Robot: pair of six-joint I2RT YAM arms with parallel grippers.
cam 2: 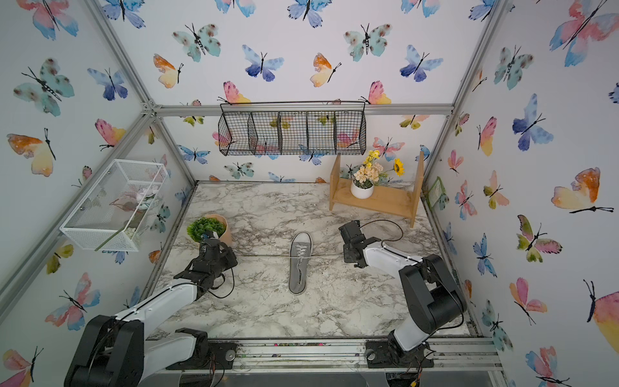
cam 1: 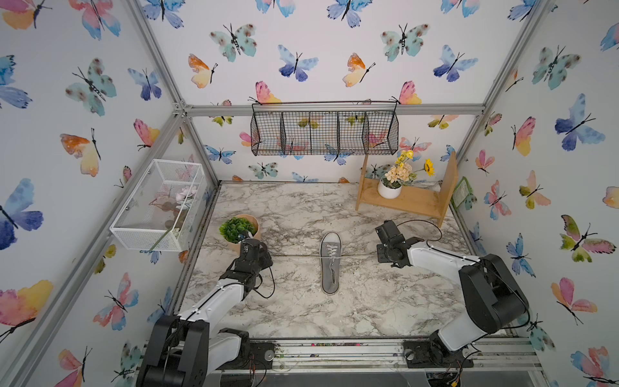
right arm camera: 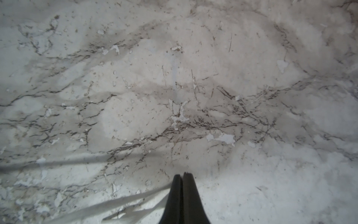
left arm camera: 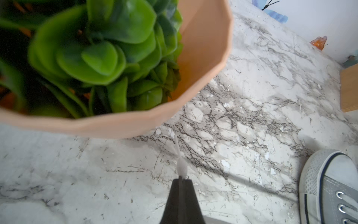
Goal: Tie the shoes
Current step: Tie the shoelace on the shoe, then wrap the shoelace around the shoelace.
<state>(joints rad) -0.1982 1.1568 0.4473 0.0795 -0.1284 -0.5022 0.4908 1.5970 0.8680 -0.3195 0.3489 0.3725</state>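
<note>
A grey low-top shoe [cam 1: 331, 268] [cam 2: 299, 268] lies mid-table with its white toe cap pointing away. Its white laces are pulled out taut to both sides, one strand [cam 1: 294, 256] to the left and one strand [cam 1: 358, 255] to the right. My left gripper [cam 1: 267, 256] [left arm camera: 183, 180] is shut on the left lace, whose end [left arm camera: 182, 166] sticks out past the tips. The shoe's toe [left arm camera: 329, 190] shows at the edge of the left wrist view. My right gripper [cam 1: 380, 256] [right arm camera: 183, 174] is shut on the right lace, a blurred strand [right arm camera: 126, 199] running to its jaws.
A tan pot with a green plant [cam 1: 239, 229] [left arm camera: 203, 58] stands right behind my left gripper. A wooden shelf [cam 1: 415, 202] with a white flower pot [cam 1: 389, 191] sits at the back right. A black wire basket [cam 1: 325, 134] and a white mesh basket [cam 1: 157, 207] hang on the walls.
</note>
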